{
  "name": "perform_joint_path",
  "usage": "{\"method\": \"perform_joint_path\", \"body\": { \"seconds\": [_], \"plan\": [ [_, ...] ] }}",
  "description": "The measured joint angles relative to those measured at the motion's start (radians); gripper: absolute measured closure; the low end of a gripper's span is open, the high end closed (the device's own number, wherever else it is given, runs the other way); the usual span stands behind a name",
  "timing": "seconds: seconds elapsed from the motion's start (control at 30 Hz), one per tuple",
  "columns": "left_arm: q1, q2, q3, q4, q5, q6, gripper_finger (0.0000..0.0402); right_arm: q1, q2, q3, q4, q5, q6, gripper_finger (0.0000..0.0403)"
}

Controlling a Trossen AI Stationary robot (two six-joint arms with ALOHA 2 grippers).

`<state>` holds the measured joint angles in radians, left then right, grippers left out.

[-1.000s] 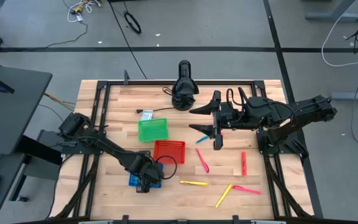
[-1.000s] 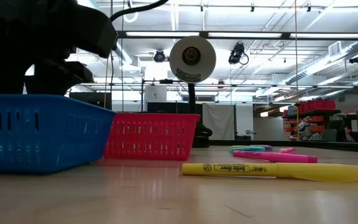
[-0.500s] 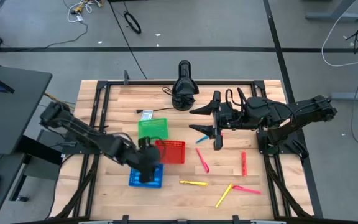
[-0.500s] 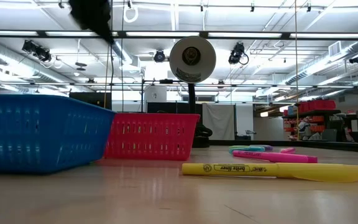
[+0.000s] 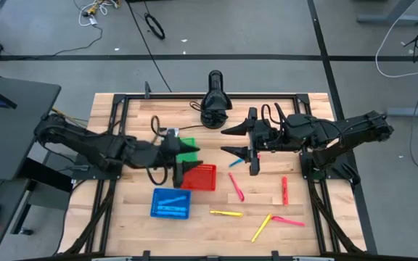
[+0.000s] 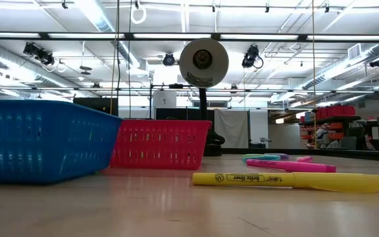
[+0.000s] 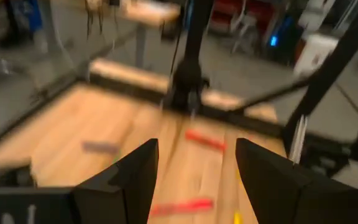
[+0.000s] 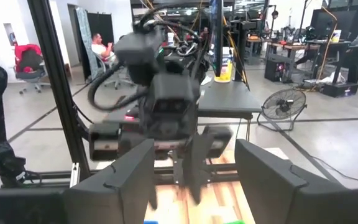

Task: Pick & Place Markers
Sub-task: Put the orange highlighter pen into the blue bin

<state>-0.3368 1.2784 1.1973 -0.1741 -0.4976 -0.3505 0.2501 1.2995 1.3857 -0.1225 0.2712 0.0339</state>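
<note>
Loose markers lie on the wooden table right of the baskets: a pink one [image 5: 236,186], a red one [image 5: 284,190], two yellow ones [image 5: 226,213] [image 5: 261,227], another pink one [image 5: 287,220] and a blue one [image 5: 235,162]. The blue basket [image 5: 170,203] holds blue markers. My left gripper [image 5: 189,161] hangs open and empty above the green basket [image 5: 187,147] and red basket [image 5: 202,177], pointing toward the table's right. My right gripper [image 5: 227,140] hangs open and empty high over the table's middle, facing the left one. Neither gripper shows in the low view.
A black lamp-like stand [image 5: 214,101] sits at the far edge's middle. In the low view a yellow marker [image 6: 285,180] lies nearest, with pink ones [image 6: 291,165] behind it. A black frame [image 5: 115,123] runs around the tabletop. Bare wood shows near the front edge.
My left gripper has risen out of the blue basket and swung toward the table's far edge and right, tipping from pointing down to nearly level. It now hangs over the green and red baskets. The blue basket is uncovered, with markers inside.
</note>
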Motion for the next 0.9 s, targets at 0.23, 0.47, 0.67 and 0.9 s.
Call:
{"method": "perform_joint_path", "body": {
  "seconds": [0.23,0.47,0.67,0.9],
  "plan": [
    [0.027,0.0,0.0,0.281,0.004,0.15,0.0181,0.0,0.0,0.0,-0.005,0.0,0.004,0.0179],
    [0.033,0.001,0.0,0.436,0.004,0.255,0.0182,0.0,0.0,0.0,-0.013,0.0,0.007,0.0179],
    [0.033,0.001,0.001,0.455,0.005,0.284,0.0182,0.0,0.0,0.0,-0.015,0.0,0.007,0.0179],
    [0.033,0.001,0.001,0.449,0.005,0.284,0.0182,0.0,-0.007,0.0,-0.133,-0.065,0.009,0.0179]
  ]
}}
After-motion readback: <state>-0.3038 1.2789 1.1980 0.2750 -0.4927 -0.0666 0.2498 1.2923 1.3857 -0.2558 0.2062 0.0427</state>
